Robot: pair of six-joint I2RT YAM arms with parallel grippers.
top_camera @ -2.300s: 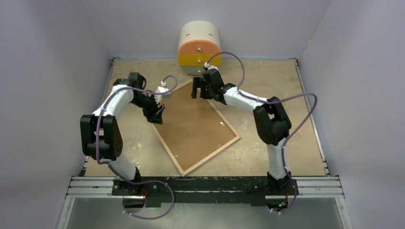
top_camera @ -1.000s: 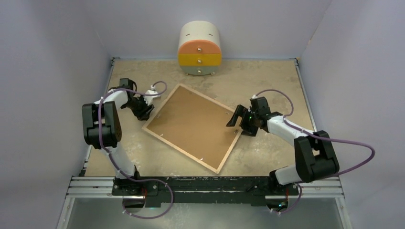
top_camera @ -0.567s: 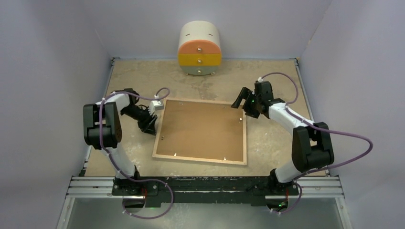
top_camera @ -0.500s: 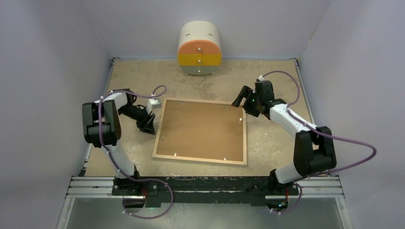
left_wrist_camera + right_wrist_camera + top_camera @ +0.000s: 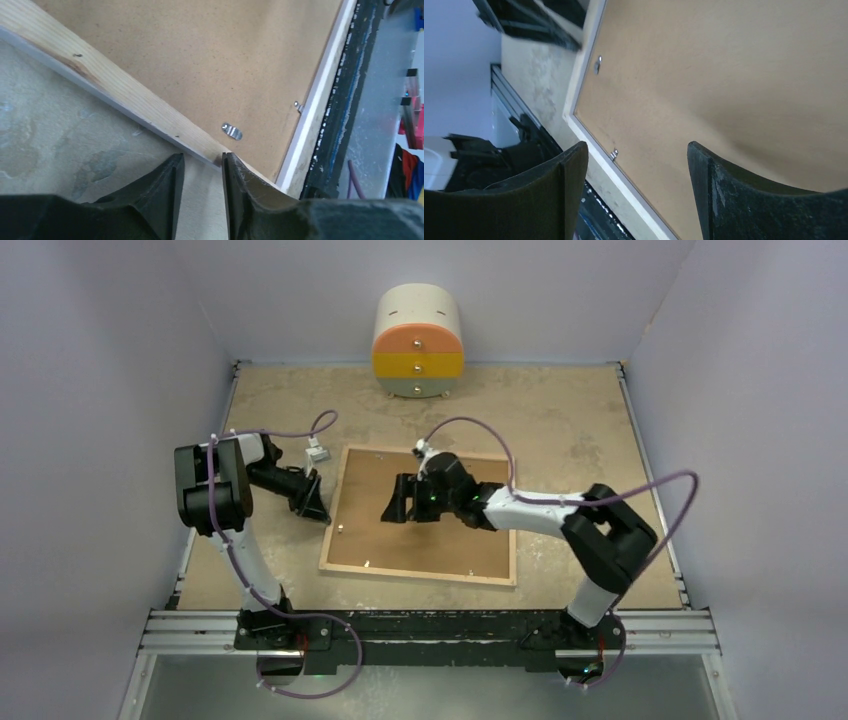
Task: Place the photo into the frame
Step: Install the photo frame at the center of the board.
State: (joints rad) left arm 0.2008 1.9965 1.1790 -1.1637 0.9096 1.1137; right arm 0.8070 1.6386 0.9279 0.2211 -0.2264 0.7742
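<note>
On the table [image 5: 560,410], face-down wood-rimmed frame [image 5: 430,574]

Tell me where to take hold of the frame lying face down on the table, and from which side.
Pinch the frame by its wood rim on the left edge, coming in low from the left, where the left tool sits. It lies flat, back up, and the backing board fills the middle, so likely only the thin outer rim gives fingers a hold.
</note>
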